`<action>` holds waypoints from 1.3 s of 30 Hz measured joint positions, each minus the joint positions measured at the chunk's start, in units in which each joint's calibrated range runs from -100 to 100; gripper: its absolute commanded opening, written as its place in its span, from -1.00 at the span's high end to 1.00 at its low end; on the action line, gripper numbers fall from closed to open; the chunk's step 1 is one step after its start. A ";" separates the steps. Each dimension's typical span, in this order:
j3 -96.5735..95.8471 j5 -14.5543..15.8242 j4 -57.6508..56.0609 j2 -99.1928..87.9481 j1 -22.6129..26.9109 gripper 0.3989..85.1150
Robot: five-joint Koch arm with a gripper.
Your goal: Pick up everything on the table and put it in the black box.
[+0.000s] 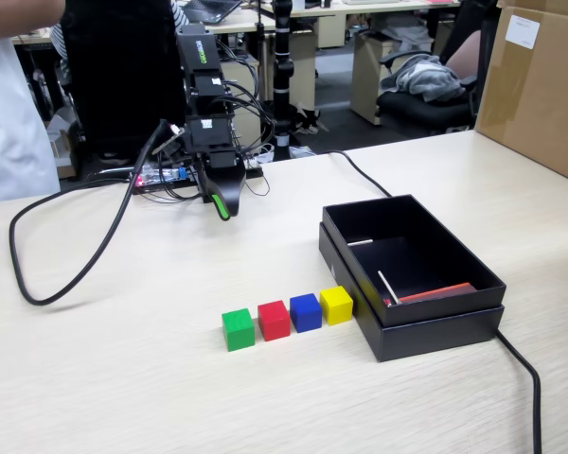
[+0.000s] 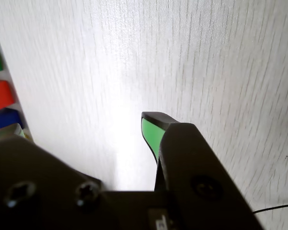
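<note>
1. The four cubes sat in a tight row at the lower middle of the fixed view, touching or nearly so: green cube (image 1: 238,329), red cube (image 1: 274,320), blue cube (image 1: 306,312), yellow cube (image 1: 337,305). I judged that packing the main risk, since a jaw slid between two neighbours could shove one aside or drag two at once.
2. The yellow cube lay just beside the black box (image 1: 412,274), right of centre in that view. I reckoned a descent there might catch a jaw on the box wall.
3. A black cable (image 1: 66,255) looped across the table (image 1: 123,378) at the left, clear of the cubes; I saw little danger from it.
4. My pincer (image 1: 222,206) hung above bare tabletop in the upper middle of the fixed view, well apart from the cubes, holding and touching nothing.
5. Only one green-faced tip showed in either view, so I could not tell whether my jaws were apart or together.
</note>
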 measured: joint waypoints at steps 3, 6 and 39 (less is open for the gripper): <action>4.47 0.05 -2.40 3.88 -0.68 -0.11; 11.41 0.00 -6.50 9.32 -1.76 -0.11; 62.25 -2.83 -23.77 58.12 -8.16 -0.11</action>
